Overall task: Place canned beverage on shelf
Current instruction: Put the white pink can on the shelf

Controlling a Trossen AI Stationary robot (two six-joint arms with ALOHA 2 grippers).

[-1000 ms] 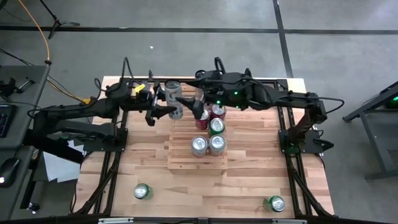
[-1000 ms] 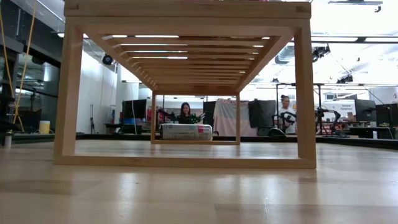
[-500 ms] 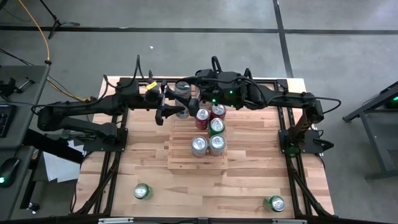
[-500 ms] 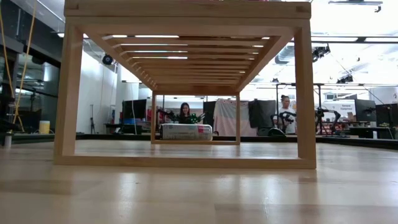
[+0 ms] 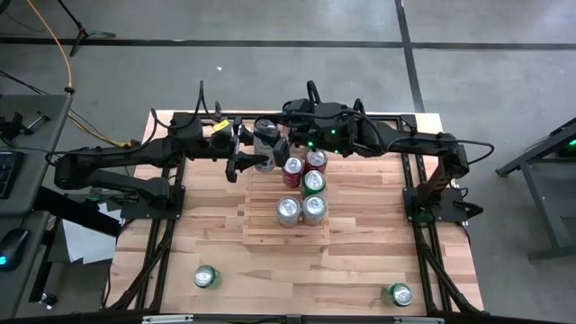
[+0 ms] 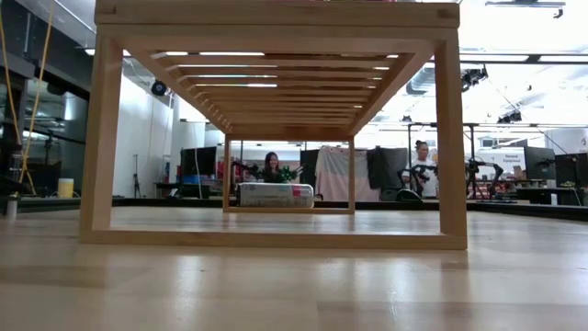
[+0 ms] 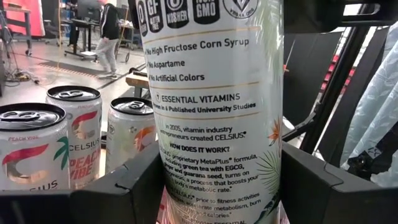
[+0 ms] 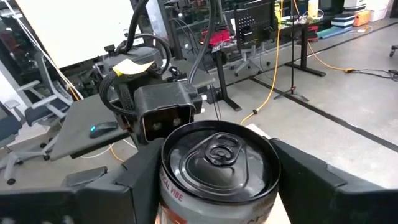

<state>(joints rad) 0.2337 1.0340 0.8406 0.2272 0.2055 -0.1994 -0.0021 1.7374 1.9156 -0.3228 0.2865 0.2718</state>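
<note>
Grey concrete floor crossed by dark lines — a yellow cable trails across it; ceiling strip lights, desks and two people stand beyond.

The held can reads "No High Fructose Corn Syrup", "No Aspartame", "No Artificial Colors", "7 Essential Vitamins", "CELSIUS" and "How does it work?". A shelf can reads "CELSIUS PEACH VIBE".

Glossy printed metal can, pale matt slatted-wood shelf.
</note>
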